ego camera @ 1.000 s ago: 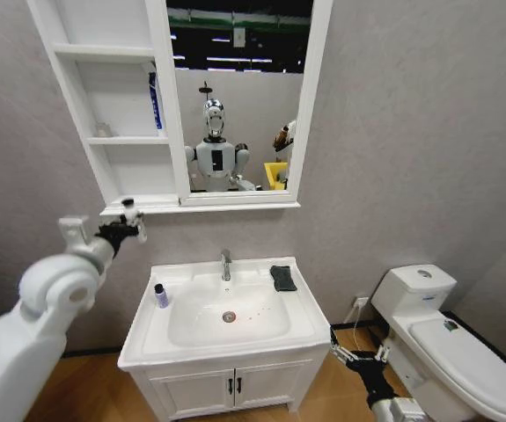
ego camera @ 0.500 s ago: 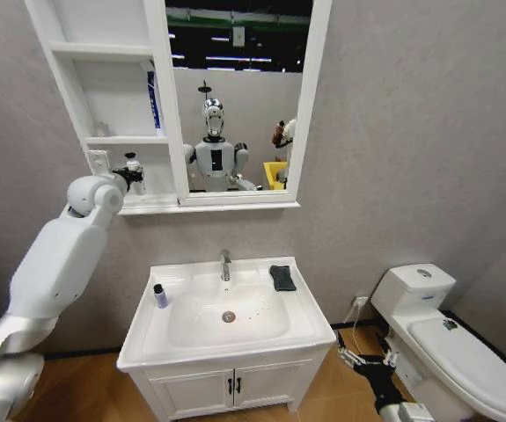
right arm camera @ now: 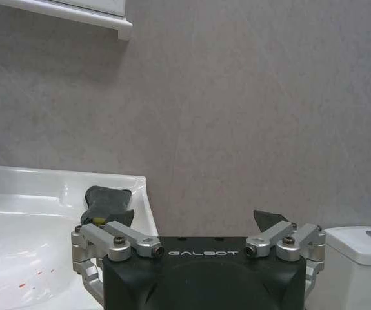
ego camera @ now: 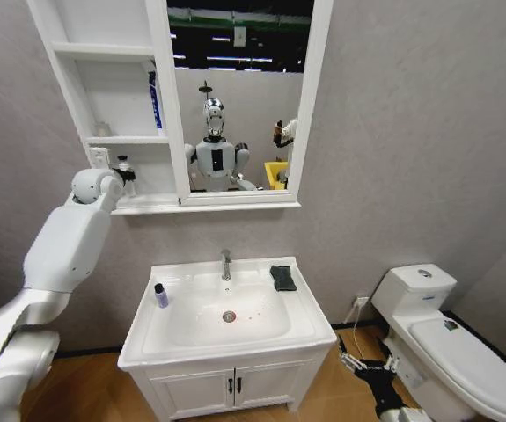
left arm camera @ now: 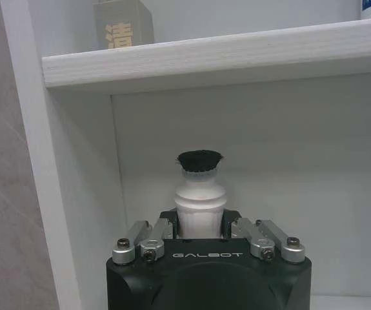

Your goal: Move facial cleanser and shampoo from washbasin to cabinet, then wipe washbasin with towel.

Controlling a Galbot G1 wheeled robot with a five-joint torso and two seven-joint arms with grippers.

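Note:
My left gripper is shut on a white bottle with a black cap. It holds the bottle upright inside the lowest shelf of the cabinet, close to the back wall. I cannot tell whether this bottle is the facial cleanser or the shampoo. A small pale purple bottle stands on the left rim of the washbasin. The dark towel lies folded on the basin's back right corner, and the right wrist view shows the towel too. My right gripper hangs open low beside the vanity.
A chrome tap stands at the back of the bowl. A blue tube leans in the middle shelf, and a small box sits on the board above the held bottle. A toilet stands at the right.
My left arm has risen from below the cabinet and carried the bottle into the lowest shelf. The right gripper has sunk a little lower.

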